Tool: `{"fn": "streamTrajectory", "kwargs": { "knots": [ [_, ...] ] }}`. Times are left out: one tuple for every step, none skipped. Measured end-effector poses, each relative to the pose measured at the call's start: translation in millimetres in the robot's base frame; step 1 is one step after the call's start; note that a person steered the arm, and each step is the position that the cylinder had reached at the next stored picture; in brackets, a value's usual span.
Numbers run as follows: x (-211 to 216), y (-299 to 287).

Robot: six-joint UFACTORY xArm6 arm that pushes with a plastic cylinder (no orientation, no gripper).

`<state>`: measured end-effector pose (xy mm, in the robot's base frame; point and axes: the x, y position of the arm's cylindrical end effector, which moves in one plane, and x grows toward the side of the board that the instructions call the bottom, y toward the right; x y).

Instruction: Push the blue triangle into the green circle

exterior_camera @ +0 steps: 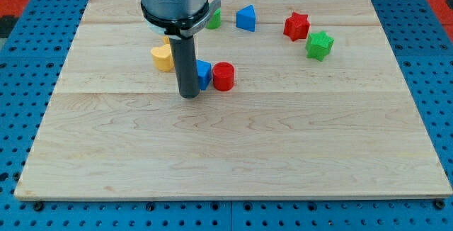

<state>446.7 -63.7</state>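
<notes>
The blue triangle sits near the view's top, just right of centre. The green circle lies a short way to its left, partly hidden behind the arm's body. They are apart by a small gap. My tip rests on the board below them, at the view's centre left. It touches or nearly touches the left side of a blue block, whose shape is partly hidden by the rod.
A red cylinder stands right of the blue block. A yellow heart-like block is left of the rod. A red star and a green star lie at the top right. The wooden board sits on a blue pegboard.
</notes>
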Motion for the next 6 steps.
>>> {"fn": "streamTrajectory", "kwargs": {
  "knots": [
    [20.8,0.0],
    [69.1,10.3],
    [74.7,99.5],
    [-5.2,215.8],
    [-53.5,277.7],
    [-91.9,282.5]
  ]
}}
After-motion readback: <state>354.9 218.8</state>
